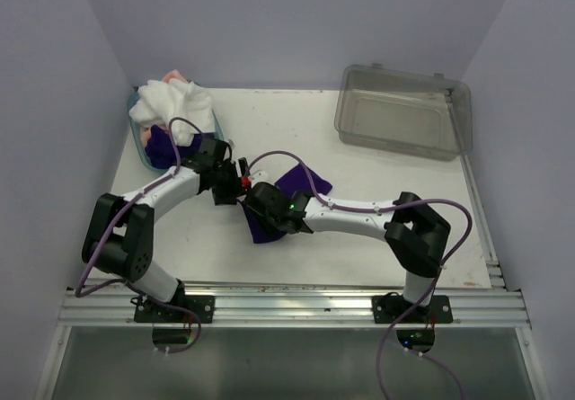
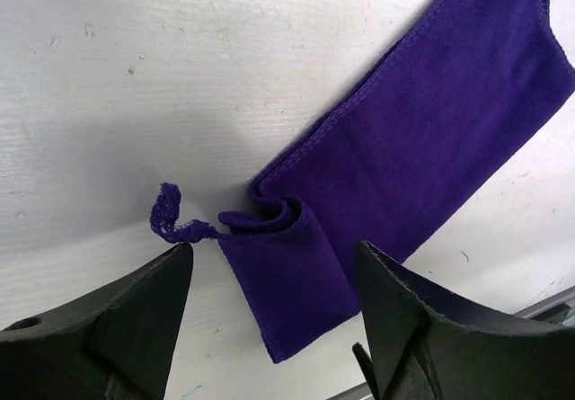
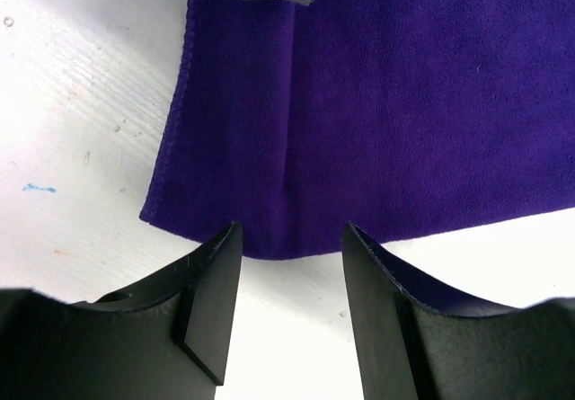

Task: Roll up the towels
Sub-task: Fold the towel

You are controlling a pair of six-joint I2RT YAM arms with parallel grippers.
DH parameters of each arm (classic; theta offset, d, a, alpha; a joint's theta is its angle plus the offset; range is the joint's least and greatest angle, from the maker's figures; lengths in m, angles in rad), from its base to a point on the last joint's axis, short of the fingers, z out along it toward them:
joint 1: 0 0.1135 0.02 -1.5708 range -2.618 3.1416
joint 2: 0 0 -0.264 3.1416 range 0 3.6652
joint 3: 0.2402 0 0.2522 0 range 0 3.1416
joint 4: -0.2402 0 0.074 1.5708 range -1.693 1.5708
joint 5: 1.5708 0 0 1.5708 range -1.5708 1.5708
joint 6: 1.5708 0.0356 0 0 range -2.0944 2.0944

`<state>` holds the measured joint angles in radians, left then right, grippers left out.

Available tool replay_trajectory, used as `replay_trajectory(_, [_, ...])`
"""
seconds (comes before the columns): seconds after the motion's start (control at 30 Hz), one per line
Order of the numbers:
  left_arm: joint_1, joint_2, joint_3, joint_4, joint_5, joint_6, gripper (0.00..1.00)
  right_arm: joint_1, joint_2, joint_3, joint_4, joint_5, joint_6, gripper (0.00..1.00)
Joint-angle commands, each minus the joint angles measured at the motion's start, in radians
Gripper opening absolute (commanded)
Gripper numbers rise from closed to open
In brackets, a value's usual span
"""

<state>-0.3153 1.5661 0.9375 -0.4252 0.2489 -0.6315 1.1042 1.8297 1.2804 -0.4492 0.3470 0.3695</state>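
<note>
- Two arms meet over the middle of the desk. The left arm bends at its elbow near the left edge and reaches right. The right arm bends at its elbow on the right side and reaches left.
- Both wrists point down at the purple towel, which lies flat on the desk between the two bases and the far wall.
- The left end effector is spread wide and holds nothing. Its fingers stand on either side of the towel's near end without touching it.
- The right end effector is also parted and has hold of nothing. Its tips straddle one hemmed edge of the towel, with cloth and bare desk showing in the gap.
- Only the left wrist view shows that the towel's end has a small curl, about one loose turn, with a frayed corner sticking out to the side.
- The right wrist view shows a straight crease running up the cloth and the tip of the other end effector at the top edge.
- Only the top view shows the rest: a teal basket at the far left holding a white towel, a peach-pink towel and another purple cloth, well apart from a grey bin at the far right.
</note>
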Motion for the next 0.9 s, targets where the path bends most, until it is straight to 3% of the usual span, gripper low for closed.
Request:
replay_trajectory(0.0, [0.002,-0.023,0.000,-0.009,-0.020,0.023,0.77,-0.001,-0.069,-0.010,0.014,-0.009,0.029,0.52])
replay_trajectory(0.2, [0.002,-0.129,-0.002,-0.089,-0.091,0.018,0.77,-0.062,-0.127,-0.094,0.061,-0.106,0.153,0.50])
replay_trajectory(0.3, [0.002,-0.170,-0.005,-0.133,-0.088,0.029,0.90,-0.130,-0.159,-0.147,0.101,-0.160,0.189,0.47])
replay_trajectory(0.47, [0.002,-0.227,-0.080,-0.144,-0.086,0.030,0.98,-0.246,-0.153,-0.144,0.086,-0.157,0.180,0.42])
replay_trajectory(0.73, [-0.005,-0.213,-0.055,-0.018,-0.011,0.030,0.80,-0.406,-0.047,-0.078,0.087,-0.167,0.134,0.37])
replay_trajectory(0.87, [-0.005,-0.146,-0.026,-0.012,-0.007,0.050,0.78,-0.460,0.052,-0.015,0.083,-0.165,0.094,0.35])
